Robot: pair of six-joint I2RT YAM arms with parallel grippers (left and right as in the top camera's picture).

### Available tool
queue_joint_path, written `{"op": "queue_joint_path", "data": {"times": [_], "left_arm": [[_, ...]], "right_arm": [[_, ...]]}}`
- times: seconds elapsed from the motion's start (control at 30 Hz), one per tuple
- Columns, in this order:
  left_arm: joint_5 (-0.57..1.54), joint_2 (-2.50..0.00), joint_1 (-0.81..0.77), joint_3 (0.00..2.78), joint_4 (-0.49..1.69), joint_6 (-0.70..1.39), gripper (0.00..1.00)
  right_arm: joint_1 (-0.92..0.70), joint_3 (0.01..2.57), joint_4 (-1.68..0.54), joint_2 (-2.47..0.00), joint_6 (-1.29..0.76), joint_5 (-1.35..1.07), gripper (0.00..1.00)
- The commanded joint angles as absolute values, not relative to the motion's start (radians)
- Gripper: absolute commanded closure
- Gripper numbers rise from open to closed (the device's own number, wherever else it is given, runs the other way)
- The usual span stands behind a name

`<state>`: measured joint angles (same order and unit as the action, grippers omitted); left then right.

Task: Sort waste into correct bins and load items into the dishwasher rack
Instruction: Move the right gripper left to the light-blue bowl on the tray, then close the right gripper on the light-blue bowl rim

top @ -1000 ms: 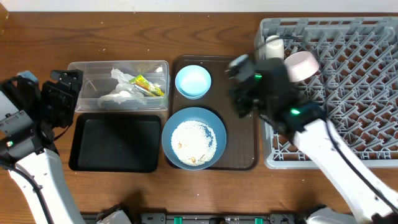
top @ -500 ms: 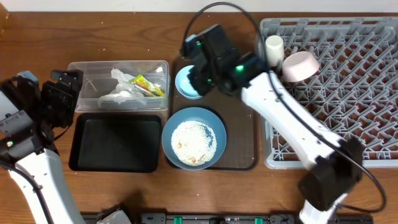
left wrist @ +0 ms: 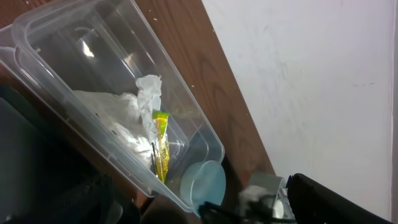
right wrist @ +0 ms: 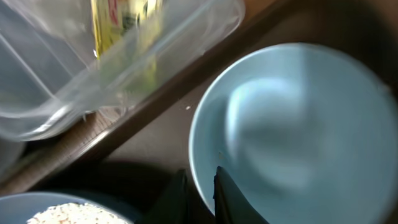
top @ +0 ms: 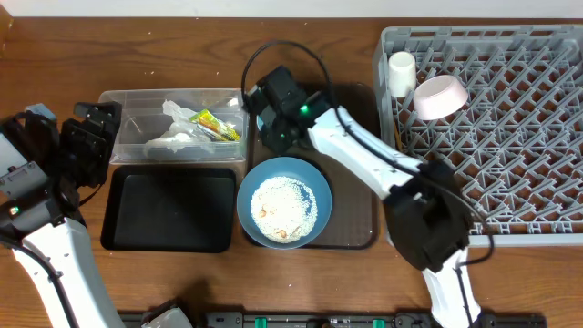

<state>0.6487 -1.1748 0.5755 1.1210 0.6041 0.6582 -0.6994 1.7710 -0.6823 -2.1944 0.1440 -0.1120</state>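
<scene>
Far left: left gripper jaws wide, empty.
Upper centre: small light blue bowl just right of clear tub.
Right gripper: fingers close-set astride the bowl rim; we cannot tell if pinched.
Next: we seat deeper, squeeze, lift level toward rack.

Blurred small light blue bowl; overhead, right arm covers it.

Table bears rack, tub, black tray, brown tray.
</scene>
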Motion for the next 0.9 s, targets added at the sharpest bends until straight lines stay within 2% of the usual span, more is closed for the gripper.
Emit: {"op": "queue_joint_path", "data": {"times": [0.0, 0.27, 0.43, 0.7, 0.73, 0.77, 0.87], "left_arm": [[0.658, -1.177, 0.582, 1.130, 0.606, 0.660, 0.09], [0.658, -1.177, 0.582, 1.130, 0.606, 0.660, 0.09], [0.658, -1.177, 0.582, 1.130, 0.606, 0.660, 0.09], [0.658, -1.177, 0.581, 1.130, 0.606, 0.660, 0.09], [0.658, -1.177, 0.582, 1.130, 0.606, 0.660, 0.09], [0.658, -1.177, 0.582, 1.130, 0.606, 0.660, 0.09], [0.658, -1.177, 0.581, 1.130, 0.606, 0.660, 0.09]], "right_arm": [[-0.707, 1.783, -0.677, -2.227, 0.173, -0.116, 0.86], [-0.706, 1.782, -0.651, -2.232, 0.173, -0.117, 0.84], [-0.706, 1.782, -0.654, -2.232, 0.173, -0.117, 0.94], [-0.706, 1.782, -0.685, -2.232, 0.173, -0.116, 0.93], [-0.706, 1.782, -0.690, -2.232, 0.173, -0.116, 0.93], [-0.706, 1.782, -0.693, -2.232, 0.174, -0.115, 0.98], [-0.706, 1.781, -0.700, -2.232, 0.173, -0.101, 0.99]]}}
